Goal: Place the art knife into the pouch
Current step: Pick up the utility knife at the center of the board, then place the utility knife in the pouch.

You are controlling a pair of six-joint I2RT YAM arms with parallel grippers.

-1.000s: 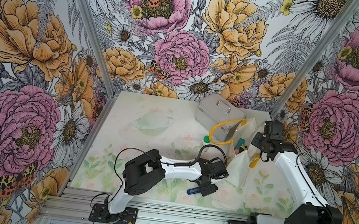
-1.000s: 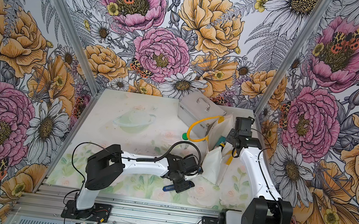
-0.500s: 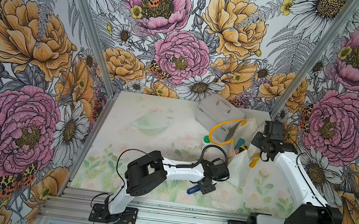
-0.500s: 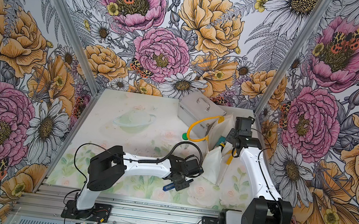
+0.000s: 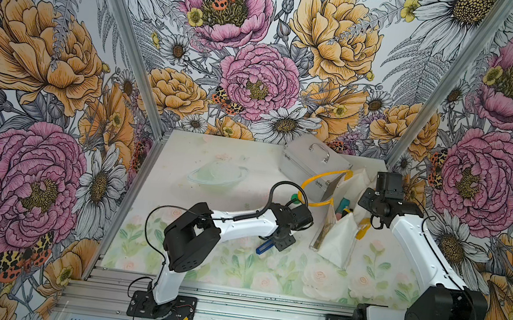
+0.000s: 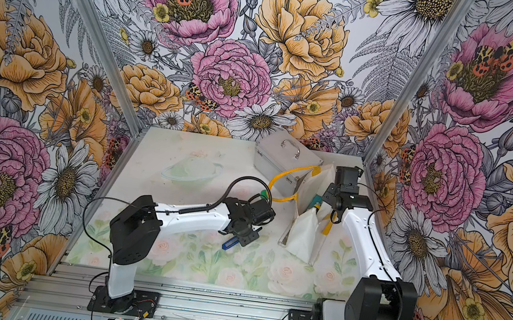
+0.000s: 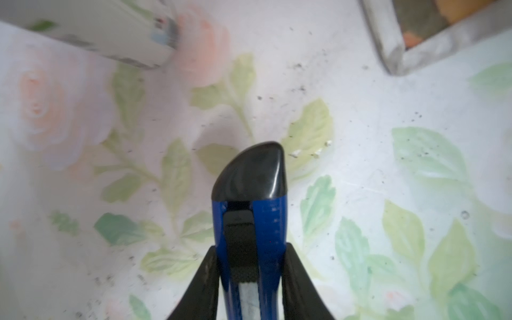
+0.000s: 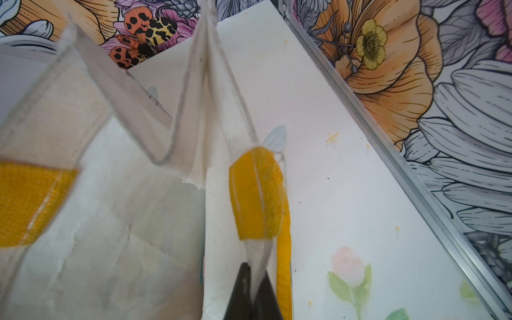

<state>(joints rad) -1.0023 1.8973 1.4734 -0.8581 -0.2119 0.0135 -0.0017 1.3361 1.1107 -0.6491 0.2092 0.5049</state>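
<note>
- left claw clamped on the blue art knife, near the pouch, outside it, over the worktop;
- right claw pinched together on the pouch's rim by a yellow handle

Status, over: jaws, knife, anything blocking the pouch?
Left gripper, jaws shut on knife, short of pouch. Right gripper pinching pouch rim, mouth open. Case beside pouch, nothing seen between.

The art knife sits in the left hand. On the bench, the pouch stands near that hand's right (the right hand is at its rim). The case lies beyond and left of it. A dish lies beyond-left, well apart.
</note>
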